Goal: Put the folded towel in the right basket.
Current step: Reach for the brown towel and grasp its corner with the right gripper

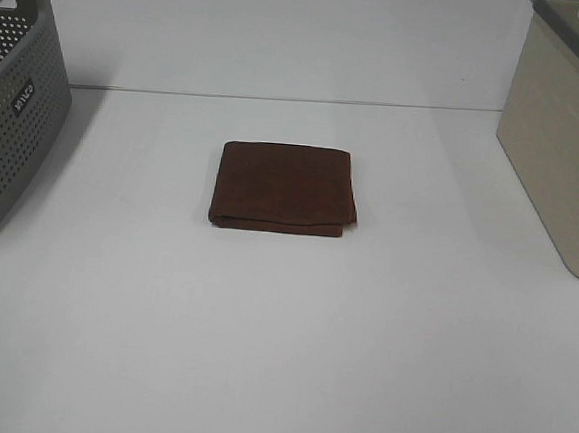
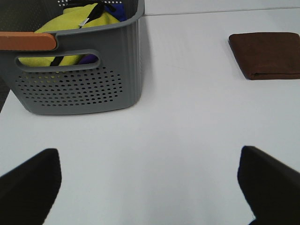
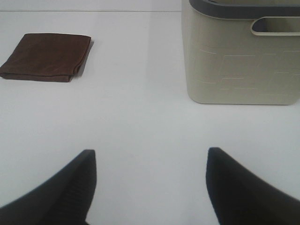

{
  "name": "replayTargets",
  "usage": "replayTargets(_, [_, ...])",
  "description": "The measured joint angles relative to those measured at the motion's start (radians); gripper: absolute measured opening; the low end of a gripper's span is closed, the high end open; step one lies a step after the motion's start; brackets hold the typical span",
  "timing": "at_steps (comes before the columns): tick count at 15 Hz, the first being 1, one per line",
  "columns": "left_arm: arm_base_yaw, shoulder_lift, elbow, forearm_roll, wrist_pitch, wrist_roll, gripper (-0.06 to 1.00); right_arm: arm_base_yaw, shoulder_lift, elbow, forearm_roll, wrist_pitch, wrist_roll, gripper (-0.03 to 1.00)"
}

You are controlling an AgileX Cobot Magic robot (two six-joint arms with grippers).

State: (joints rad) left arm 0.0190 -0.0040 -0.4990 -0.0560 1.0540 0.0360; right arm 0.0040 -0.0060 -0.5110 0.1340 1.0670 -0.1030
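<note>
The towel (image 1: 284, 188), central on the table (image 1: 277, 376), is likely soft, light and floppy; pinching its thick folded edge seems safest. The left gripper (image 2: 149, 151) and right gripper (image 3: 150, 152) are both spread and empty.

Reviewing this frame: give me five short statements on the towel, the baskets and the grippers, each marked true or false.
1. The folded towel lies on the table between the grey basket and the beige basket. True.
2. The towel is already inside the beige basket. False: it lies on the table, apart from both baskets.
3. The grey basket is empty. False: yellow fabric and something blue show inside it.
4. The right gripper is open and holds nothing. True.
5. The left arm has the towel clamped. False: the left gripper is open, with the towel lying away from it.
</note>
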Motion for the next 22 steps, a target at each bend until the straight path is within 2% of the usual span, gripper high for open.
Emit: replayTargets(22, [0.0,0.0,0.0,0.0,0.0,0.0,0.97,0.0,0.0,0.0,0.0,0.0,0.0,0.64])
